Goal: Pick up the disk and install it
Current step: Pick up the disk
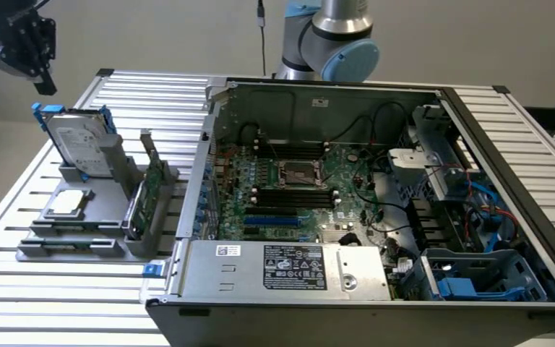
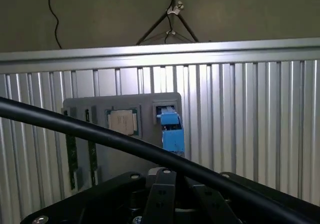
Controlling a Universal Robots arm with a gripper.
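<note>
The disk (image 1: 78, 142) stands on edge, leaning in a grey holder (image 1: 99, 217) on the slatted table at the exterior view's left. Its white-labelled silver face shows, and the blue carrier's tabs stick up at the top. My black gripper (image 1: 38, 76) hangs in the air above the disk and a little toward the exterior view's left, not touching it and holding nothing. In the wrist view the disk's blue carrier edge (image 2: 171, 133) sits in the grey holder (image 2: 90, 114) straight beneath my gripper (image 2: 162, 199).
A small square silver chip (image 1: 69, 204) (image 2: 122, 121) and a thin green circuit card (image 1: 136, 206) also rest in the holder. The open computer case (image 1: 374, 195) takes up the middle and right, with blue drive bays (image 1: 480, 283) at its near right corner. A black cable (image 2: 100, 136) crosses the wrist view.
</note>
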